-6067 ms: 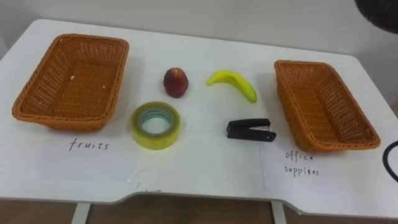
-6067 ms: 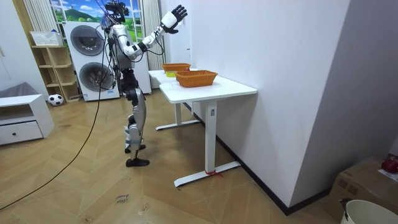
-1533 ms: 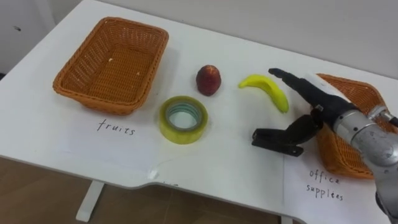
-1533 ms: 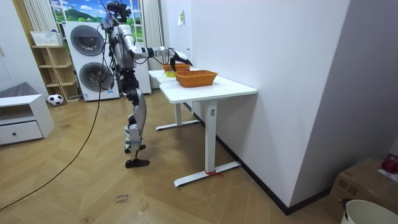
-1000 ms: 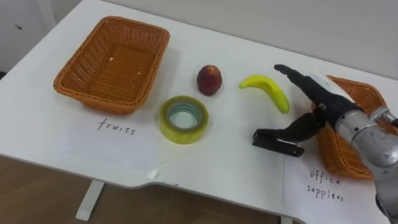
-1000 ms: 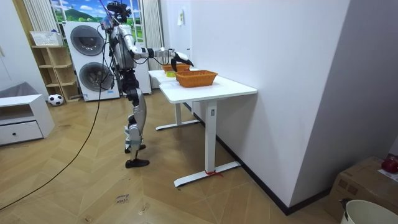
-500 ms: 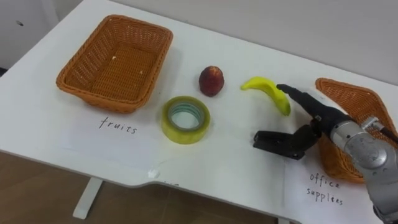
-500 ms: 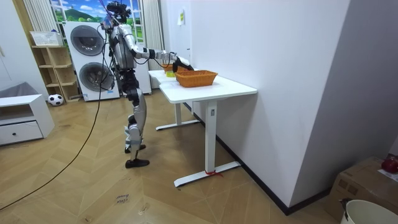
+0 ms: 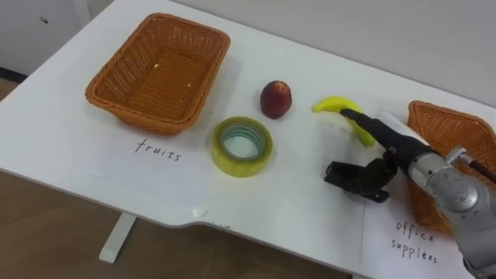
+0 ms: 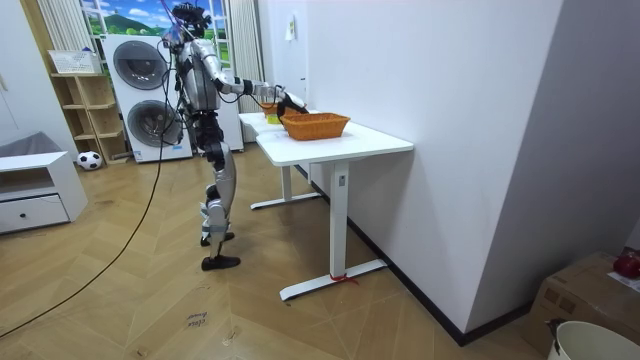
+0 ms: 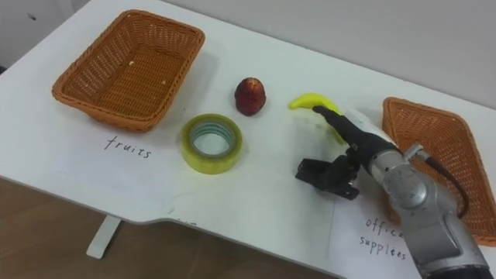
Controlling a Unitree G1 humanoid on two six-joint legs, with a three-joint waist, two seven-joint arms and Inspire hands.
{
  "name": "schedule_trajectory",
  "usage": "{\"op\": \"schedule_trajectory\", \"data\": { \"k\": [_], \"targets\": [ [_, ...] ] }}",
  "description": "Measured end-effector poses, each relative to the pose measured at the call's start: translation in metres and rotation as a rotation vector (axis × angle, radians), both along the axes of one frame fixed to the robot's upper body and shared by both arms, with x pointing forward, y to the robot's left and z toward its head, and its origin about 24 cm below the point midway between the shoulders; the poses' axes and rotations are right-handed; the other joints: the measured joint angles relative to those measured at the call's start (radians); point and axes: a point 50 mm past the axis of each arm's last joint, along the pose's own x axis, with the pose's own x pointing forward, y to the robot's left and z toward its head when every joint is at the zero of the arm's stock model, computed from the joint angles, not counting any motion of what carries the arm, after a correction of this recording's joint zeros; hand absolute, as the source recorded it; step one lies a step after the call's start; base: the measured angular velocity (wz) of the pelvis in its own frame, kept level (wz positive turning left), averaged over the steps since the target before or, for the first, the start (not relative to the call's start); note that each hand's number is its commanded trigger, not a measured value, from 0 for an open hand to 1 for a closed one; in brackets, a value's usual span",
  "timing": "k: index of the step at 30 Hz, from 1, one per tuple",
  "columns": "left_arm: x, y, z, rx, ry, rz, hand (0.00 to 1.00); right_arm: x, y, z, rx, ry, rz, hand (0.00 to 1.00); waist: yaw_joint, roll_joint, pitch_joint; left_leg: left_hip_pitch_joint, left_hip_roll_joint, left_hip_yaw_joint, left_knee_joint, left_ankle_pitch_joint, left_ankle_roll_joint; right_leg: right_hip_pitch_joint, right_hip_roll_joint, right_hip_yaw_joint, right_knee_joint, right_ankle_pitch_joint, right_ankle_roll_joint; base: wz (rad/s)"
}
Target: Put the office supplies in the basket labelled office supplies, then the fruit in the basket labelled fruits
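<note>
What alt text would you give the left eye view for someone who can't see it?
The robot's right hand reaches over a black stapler on a white table, fingers straight, thumb down at the stapler. Nearby lie a banana, a red fruit and a yellow tape roll, with the left basket and right basket at either side.
</note>
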Motion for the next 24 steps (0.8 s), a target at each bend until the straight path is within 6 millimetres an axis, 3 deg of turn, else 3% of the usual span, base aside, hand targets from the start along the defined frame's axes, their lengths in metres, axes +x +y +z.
{"op": "schedule_trajectory", "data": {
  "k": [4, 12, 24],
  "targets": [
    [0.001, -0.001, 0.0, -0.009, -0.003, -0.004, 0.0, 0.0, 0.0, 0.0, -0.006, 0.003, 0.003, 0.0, 0.001, 0.005, -0.0003, -0.002, 0.0, 0.0, 0.004, 0.0, 0.0, 0.0, 0.0, 0.0, 0.001, 0.0, 0.0, 0.0],
    [0.0, -0.001, 0.0, -0.01, 0.0, -0.004, 0.0, -0.001, -0.001, -0.002, -0.084, 0.028, 0.025, 0.0, 0.01, 0.022, -0.0086, -0.004, 0.0, 0.0, 0.006, 0.0, 0.0, -0.005, 0.0, 0.0, 0.002, 0.001, -0.002, -0.01],
    [0.0, -0.001, 0.0, -0.01, 0.011, -0.001, 0.0, -0.003, -0.007, -0.011, -0.116, 0.127, 0.014, 0.0, 0.015, 0.013, -0.012, -0.006, -0.004, -0.005, 0.005, 0.0, 0.0, -0.003, -0.005, -0.016, 0.002, 0.001, -0.001, 0.01]
  ]
}}
